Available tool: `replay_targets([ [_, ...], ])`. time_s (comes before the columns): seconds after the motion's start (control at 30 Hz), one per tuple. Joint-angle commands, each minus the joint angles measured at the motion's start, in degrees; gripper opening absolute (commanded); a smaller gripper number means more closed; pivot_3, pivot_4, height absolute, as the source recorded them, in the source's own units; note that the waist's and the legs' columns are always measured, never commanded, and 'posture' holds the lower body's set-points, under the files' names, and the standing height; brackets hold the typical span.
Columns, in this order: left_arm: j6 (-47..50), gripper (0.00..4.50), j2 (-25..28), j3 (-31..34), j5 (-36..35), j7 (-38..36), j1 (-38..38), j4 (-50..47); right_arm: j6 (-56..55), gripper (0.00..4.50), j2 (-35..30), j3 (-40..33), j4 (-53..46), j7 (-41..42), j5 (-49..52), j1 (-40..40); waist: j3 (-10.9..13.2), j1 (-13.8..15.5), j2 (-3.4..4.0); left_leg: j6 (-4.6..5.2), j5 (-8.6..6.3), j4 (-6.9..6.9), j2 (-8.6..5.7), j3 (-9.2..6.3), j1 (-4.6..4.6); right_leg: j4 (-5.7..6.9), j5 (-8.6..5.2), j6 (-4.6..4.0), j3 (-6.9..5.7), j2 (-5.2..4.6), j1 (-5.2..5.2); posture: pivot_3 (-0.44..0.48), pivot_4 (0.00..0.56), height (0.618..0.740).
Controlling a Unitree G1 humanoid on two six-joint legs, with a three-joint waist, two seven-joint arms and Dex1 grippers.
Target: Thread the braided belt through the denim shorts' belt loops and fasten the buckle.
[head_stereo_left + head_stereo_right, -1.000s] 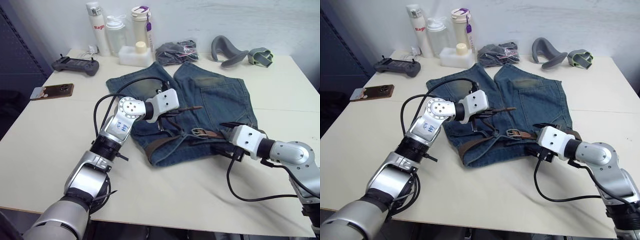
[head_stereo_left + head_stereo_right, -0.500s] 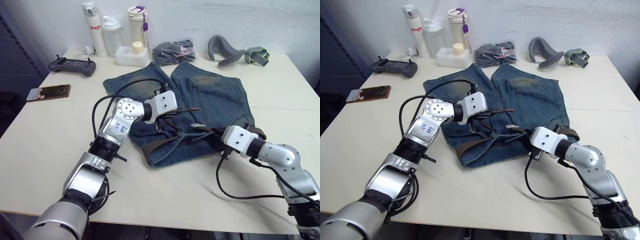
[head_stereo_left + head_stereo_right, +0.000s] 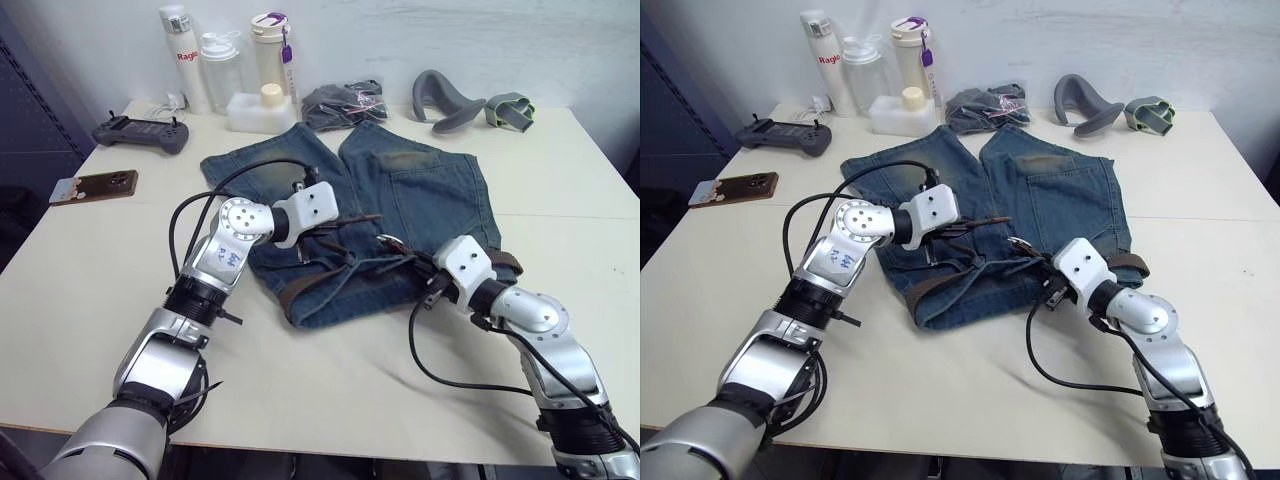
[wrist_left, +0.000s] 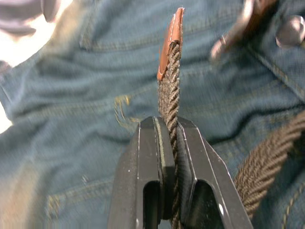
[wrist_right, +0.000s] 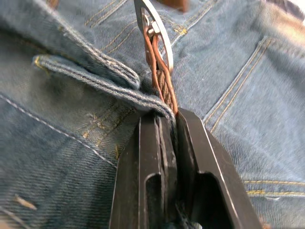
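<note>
White tabletop (image 3: 90, 280) carries the denim shorts (image 3: 420, 190), laid flat at centre with the waistband toward the robot. The braided belt (image 3: 315, 285) runs along that waistband, so its long axis lies crosswise between the two arms.

The left gripper (image 4: 167, 125) is clamped on the belt just behind its plain brown tip (image 4: 170, 40), which projects free beyond the fingers and points across the shorts toward the right arm. The right gripper (image 5: 164, 117) is closed on the opposite end of the strap, together with a fold of waistband denim, directly below the buckle (image 5: 153, 26), which stands clear of the fingers.

Tip and buckle face each other above the middle of the waistband, near but apart. Judged from this, the closing move requires the tip, on the left side, to be driven along the belt's axis into the buckle frame.
</note>
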Motion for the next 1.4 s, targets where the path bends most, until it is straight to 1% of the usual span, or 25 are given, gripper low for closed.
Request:
replay_targets([
  [0.03, -0.99, 0.00, 1.06, -0.05, 0.92, -0.41, -0.12, -2.98, 6.25, 0.06, 1.41, -3.76, -4.63, -1.57, 5.52, -2.66, 0.00, 0.02, 0.00, 0.00, 0.00, 0.00, -0.02, -0.01, 0.00, -0.01, 0.00, 0.00, 0.00, 0.01, 0.01, 0.000, 0.150, 0.631],
  [0.27, 1.00, 0.00, -0.14, 0.12, 0.47, -0.05, 0.65, -4.59, 14.13, 0.06, 2.40, -5.56, -6.99, -3.92, 9.95, -5.39, -0.01, 0.07, 0.01, 0.00, 0.00, -0.03, -0.05, -0.07, 0.01, -0.01, 0.00, -0.01, -0.01, 0.01, 0.02, 0.000, 0.150, 0.631],
  [0.5, 1.91, 0.00, -0.33, 0.61, 0.29, -0.06, 0.52, -4.80, 16.81, 0.06, 1.51, -5.51, -7.26, -5.76, 10.77, -6.06, -0.01, 0.02, 0.01, -0.01, 0.01, -0.04, -0.06, -0.08, 0.03, 0.00, 0.00, -0.01, 0.00, 0.01, 0.02, 0.000, 0.150, 0.631],
  [0.67, 2.66, 0.00, 0.55, 1.57, -0.13, -0.18, 0.84, -5.77, 18.01, 0.06, 1.60, -5.86, -6.44, -7.27, 10.65, -6.60, -0.01, 0.04, 0.01, -0.02, 0.01, -0.04, -0.07, -0.09, 0.02, -0.01, 0.00, -0.01, 0.00, 0.01, 0.03, 0.000, 0.150, 0.631],
  [0.87, 3.16, 0.00, 1.07, 2.04, -0.15, 0.52, 1.32, -6.33, 15.29, 0.06, 0.30, -3.45, -7.78, -3.97, 11.20, -5.98, -0.01, 0.03, 0.01, -0.02, 0.01, -0.05, -0.08, -0.09, 0.02, -0.01, 0.00, -0.01, 0.00, 0.01, 0.03, 0.000, 0.150, 0.631],
  [1.1, 2.36, 0.00, 0.08, 1.78, -0.16, 1.22, -0.11, -4.56, 9.47, 0.06, -1.77, -0.59, -9.90, -0.12, 10.10, -3.07, -0.01, -0.14, 0.01, -0.03, 0.02, -0.10, -0.08, -0.10, 0.05, -0.04, 0.00, -0.01, 0.00, 0.01, 0.03, 0.000, 0.150, 0.631],
  [1.3, 1.13, 0.00, -3.21, 0.66, -0.73, 0.13, -1.49, -3.17, 7.05, 0.06, -2.31, 1.07, -9.98, -0.13, 7.92, -1.74, 0.00, 0.05, 0.01, -0.05, 0.03, -0.11, -0.08, -0.11, 0.04, -0.05, 0.00, -0.01, 0.00, 0.01, 0.03, 0.000, 0.150, 0.631],
  [1.4, 0.96, 0.00, -3.11, 1.00, -0.02, 0.73, -2.33, -1.72, 9.31, 0.06, -0.90, -1.25, -7.89, -3.86, 7.55, -1.72, -0.01, -0.07, 0.00, -0.05, 0.04, -0.11, -0.08, -0.11, 0.04, -0.07, 0.00, -0.01, 0.00, 0.01, 0.03, 0.000, 0.150, 0.631],
])
